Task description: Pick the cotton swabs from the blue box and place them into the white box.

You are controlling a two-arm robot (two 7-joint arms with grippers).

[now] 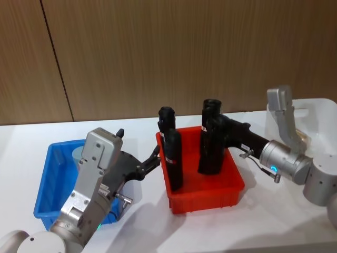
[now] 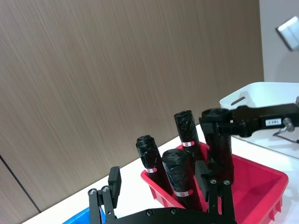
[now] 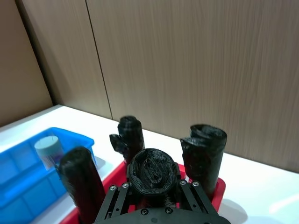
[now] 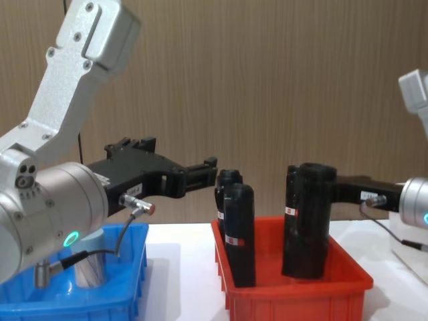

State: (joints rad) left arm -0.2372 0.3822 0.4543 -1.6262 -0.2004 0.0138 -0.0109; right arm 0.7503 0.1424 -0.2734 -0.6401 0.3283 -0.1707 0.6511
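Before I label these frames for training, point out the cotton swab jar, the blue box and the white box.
cotton swab jar (image 3: 48, 150): right wrist view, its side wall.
blue box (image 1: 44, 196): head view, left rim.
white box (image 2: 254, 91): left wrist view, near rim.

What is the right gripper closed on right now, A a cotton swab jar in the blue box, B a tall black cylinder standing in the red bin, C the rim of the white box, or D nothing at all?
B: in the right wrist view the right gripper clamps a tall black cylinder from both sides, and the head view shows that cylinder standing in the red bin.
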